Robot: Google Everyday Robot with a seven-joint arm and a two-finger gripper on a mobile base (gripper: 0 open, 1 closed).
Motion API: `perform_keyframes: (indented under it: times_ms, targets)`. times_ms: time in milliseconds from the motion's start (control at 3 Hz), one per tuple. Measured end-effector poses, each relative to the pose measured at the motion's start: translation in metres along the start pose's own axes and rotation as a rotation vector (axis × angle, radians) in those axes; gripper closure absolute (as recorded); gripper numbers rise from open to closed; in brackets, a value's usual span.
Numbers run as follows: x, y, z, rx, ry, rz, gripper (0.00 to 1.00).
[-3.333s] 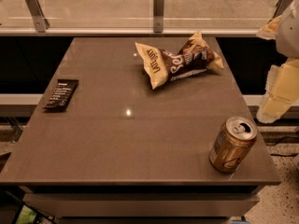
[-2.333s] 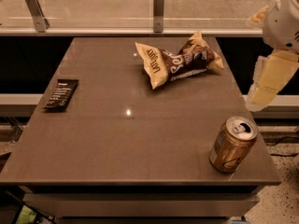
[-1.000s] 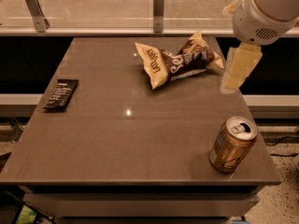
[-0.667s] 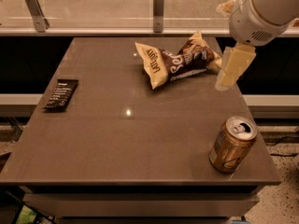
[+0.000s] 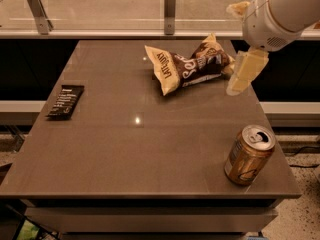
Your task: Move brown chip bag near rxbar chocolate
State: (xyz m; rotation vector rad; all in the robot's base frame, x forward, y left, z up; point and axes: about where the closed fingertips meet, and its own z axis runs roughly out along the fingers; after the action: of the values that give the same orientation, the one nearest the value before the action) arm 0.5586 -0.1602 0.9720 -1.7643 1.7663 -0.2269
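Note:
The brown chip bag (image 5: 187, 66) lies crumpled on the far middle of the grey table (image 5: 140, 149), with pale yellow ends and white lettering. The rxbar chocolate (image 5: 66, 101) is a small flat black wrapper at the table's left edge, far from the bag. My gripper (image 5: 244, 73) hangs from the white arm at the upper right, its pale fingers pointing down just right of the bag's right end and above the table. It holds nothing that I can see.
A gold drink can (image 5: 248, 155) stands open-topped near the table's front right corner. A glass-and-metal railing (image 5: 170, 4) runs behind the table. The table edges drop off on all sides.
The arm and gripper have moved left and towards the chip bag from the right side of the view. The bag, bar and can have not moved.

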Motion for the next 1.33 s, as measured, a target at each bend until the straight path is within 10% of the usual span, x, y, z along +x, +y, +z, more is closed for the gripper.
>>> perform_keyframes:
  times_ms: [1333]
  targets:
    - [-0.023, -0.033, 0.035, 0.072, 0.004, -0.084, 0.0]
